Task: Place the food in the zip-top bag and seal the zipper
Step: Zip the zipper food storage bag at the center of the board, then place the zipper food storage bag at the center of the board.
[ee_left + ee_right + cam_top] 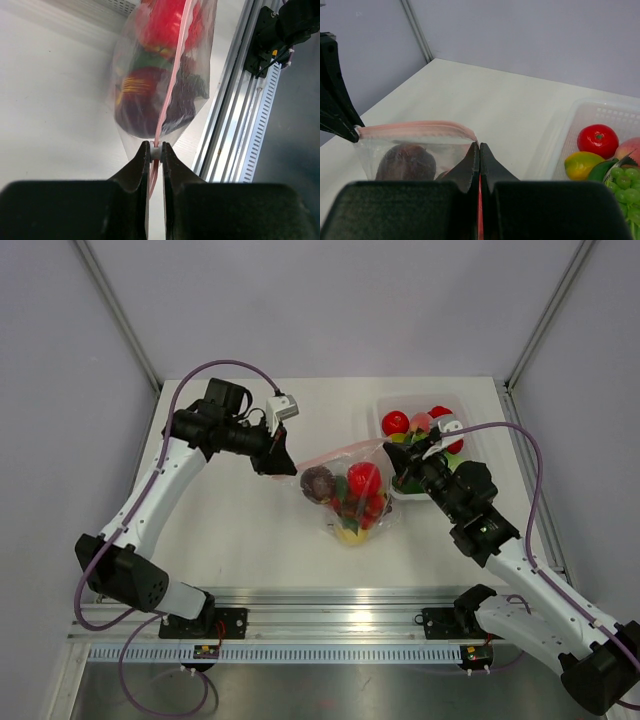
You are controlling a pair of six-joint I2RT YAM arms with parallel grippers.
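Sealing step: left gripper (156, 151) and right gripper (479, 150) each pinch tight on one end of the zipper (340, 452), zip-top bag (350, 505) holding food (363, 480) mid-table (230, 540); next probably slide one pinch along the strip, part looks unsealed.

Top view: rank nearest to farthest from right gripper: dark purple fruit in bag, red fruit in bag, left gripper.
From right gripper:
1. red fruit, right side of bag
2. dark purple fruit, bag's left side
3. left gripper, far end of zipper
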